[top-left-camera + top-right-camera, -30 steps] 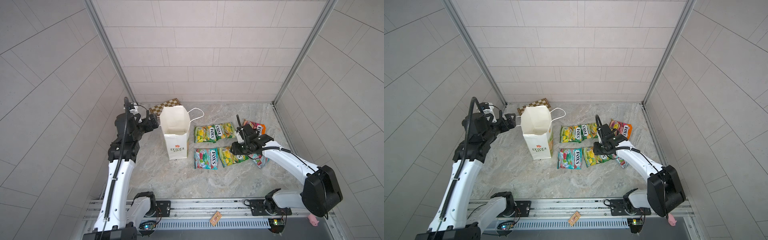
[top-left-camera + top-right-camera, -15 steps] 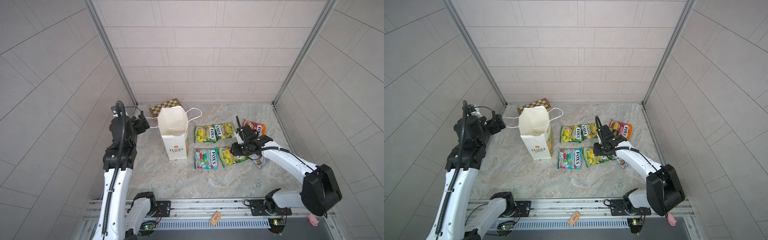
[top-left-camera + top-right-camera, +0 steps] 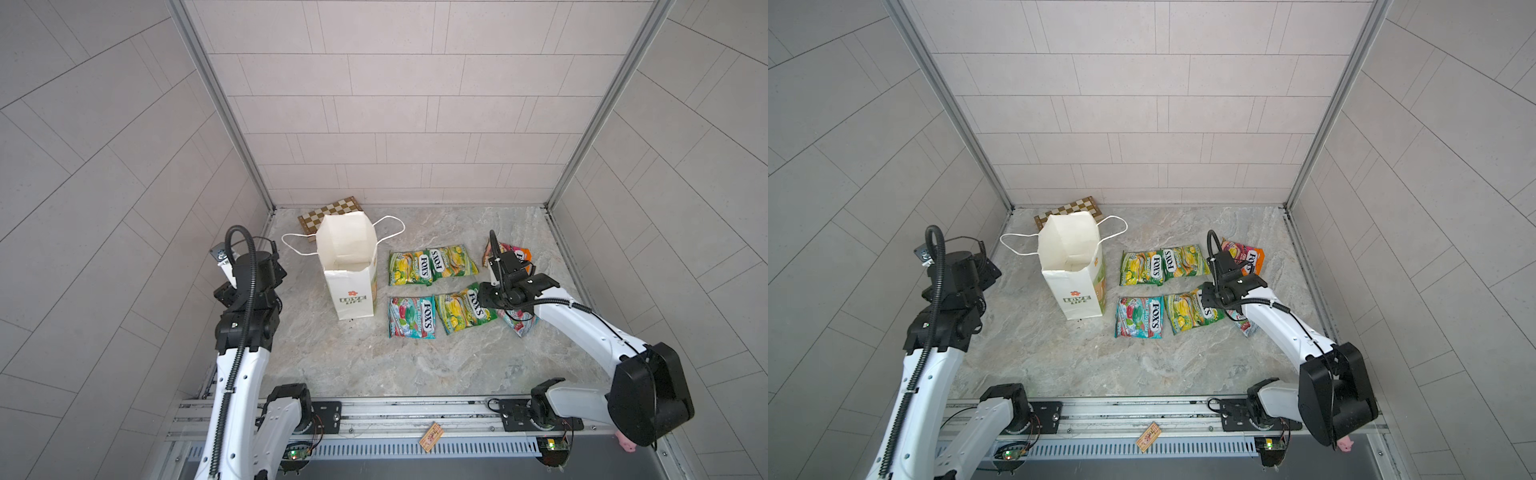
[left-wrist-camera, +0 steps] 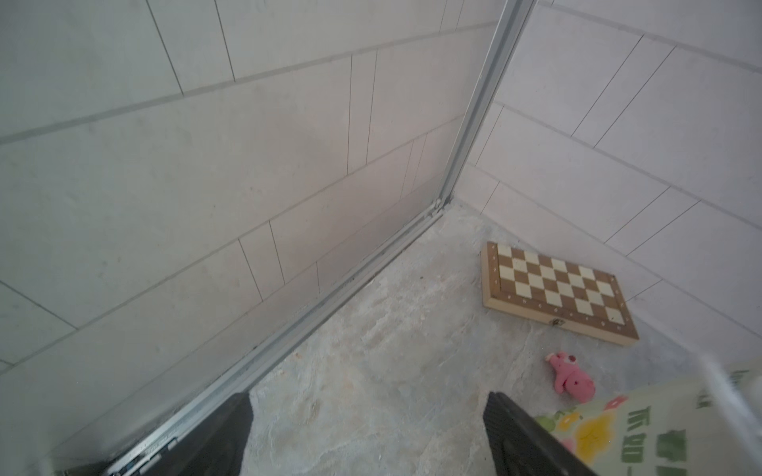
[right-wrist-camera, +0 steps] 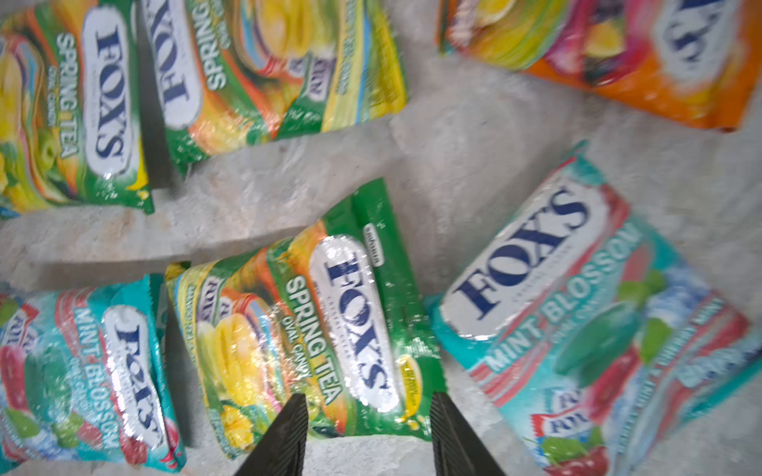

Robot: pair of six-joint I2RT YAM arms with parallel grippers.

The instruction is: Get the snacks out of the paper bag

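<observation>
The white paper bag (image 3: 349,270) stands upright with its mouth open, and only white paper shows inside it in both top views. To its right several FOX'S snacks lie flat: green-yellow packets (image 3: 409,268) (image 3: 453,261) (image 3: 467,307), a teal one (image 3: 411,316), another teal one (image 3: 517,322) partly under my right arm, and a pink-orange one (image 3: 509,253). My right gripper (image 5: 368,408) hangs open over the end of a green-yellow packet (image 5: 330,329), holding nothing. My left gripper (image 4: 367,412) is wide open and empty by the left wall (image 3: 990,270), apart from the bag (image 4: 659,424).
A wooden chessboard (image 3: 330,210) lies in the back left corner behind the bag. A small pink pig toy (image 4: 571,377) sits on the floor between chessboard and bag. Another pink toy (image 3: 625,442) and a small card (image 3: 431,436) are at the front rail. Tiled walls enclose three sides.
My left arm has drawn back from the bag's left rim toward the left wall. The bag's left cord handle now hangs loose. The right arm has barely shifted.
</observation>
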